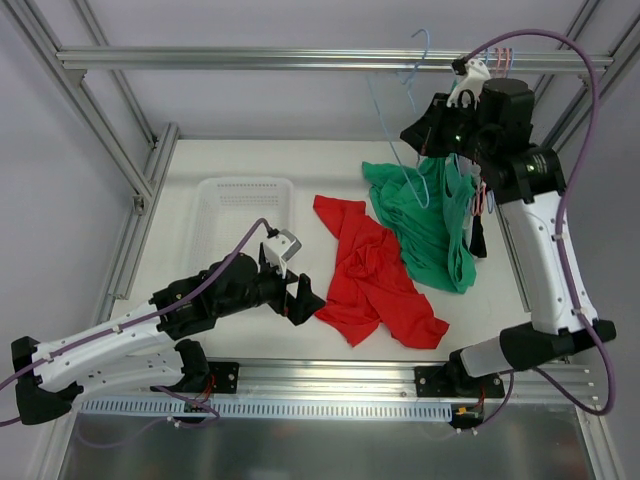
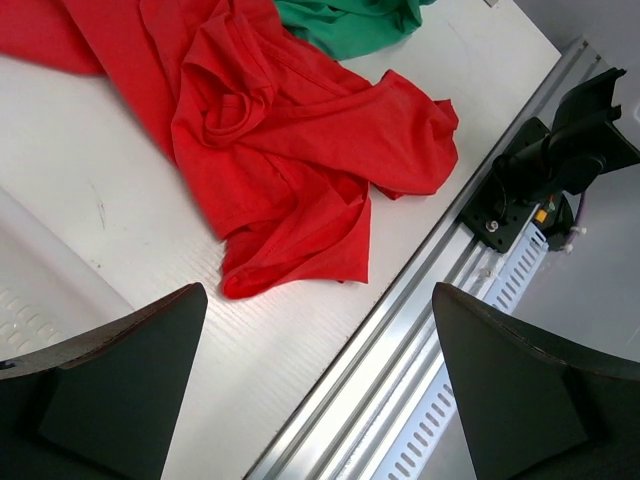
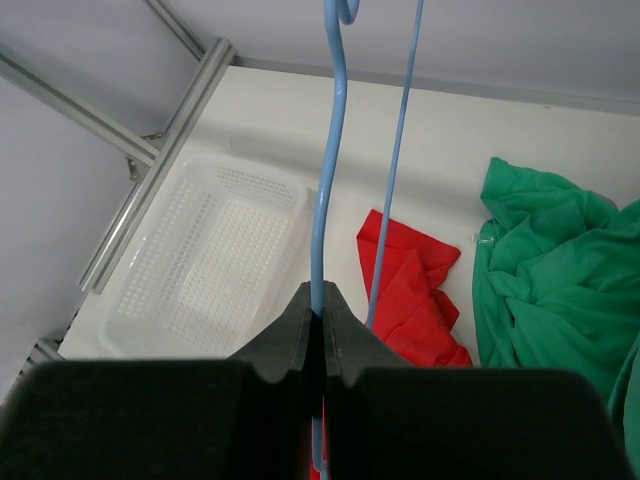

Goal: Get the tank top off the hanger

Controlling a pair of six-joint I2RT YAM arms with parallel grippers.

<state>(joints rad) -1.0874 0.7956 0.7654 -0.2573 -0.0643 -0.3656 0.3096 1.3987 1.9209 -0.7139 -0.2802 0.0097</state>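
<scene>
Hanger (image 3: 330, 150): blue wire, pinched in right gripper (image 3: 322, 300) jaws, held high, likely to go back on the rail.
Red tank top (image 1: 375, 270): crumpled on tabletop (image 1: 230, 160), off the hanger.
Left gripper (image 1: 305, 300): jaws spread, empty, just beside it.

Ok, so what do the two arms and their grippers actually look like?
Both arms have white shells on the long links and black joints, as seen on the left arm and the right arm. A purple cable runs along each. The left gripper and right gripper are matte black with broad, wedge-shaped fingers. No markings are legible.
</scene>
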